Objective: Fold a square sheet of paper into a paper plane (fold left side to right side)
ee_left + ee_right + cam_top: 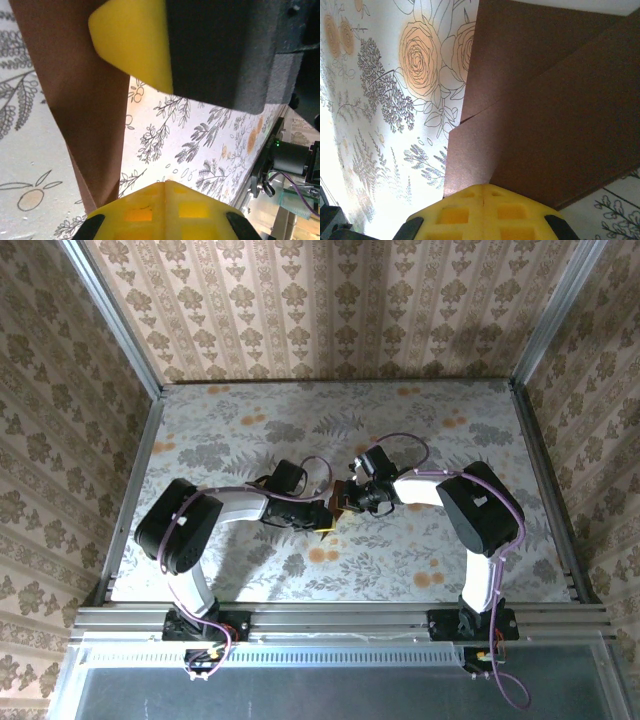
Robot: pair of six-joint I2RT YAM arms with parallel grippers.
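Paper: the folded sheet of paper (341,502), dark reddish-brown, is seen lying at the middle of the floral tablecloth (420,430), between the two gripper tips.
Folds: overlapping layers with slanting creases are shown on the right wrist view (545,110); on the left wrist view a long slanting edge (85,100) is seen tapering toward the near side.
Left gripper (165,189): its yellow fingers are brought together, seam closed, just beside the paper's narrow end; a grip on it cannot be made out.
Right gripper (484,192): jaws are met as well, set over the paper's near edge, which is cut off behind them.
Hidden: from above, most of the sheet is covered by both wrists (322,516) (356,500).
In the way: the right gripper's yellow finger (132,42) is seen overhanging the paper.
Surroundings: patterned wallpaper panels (330,300) and an aluminium rail (340,620) are seen enclosing the table.
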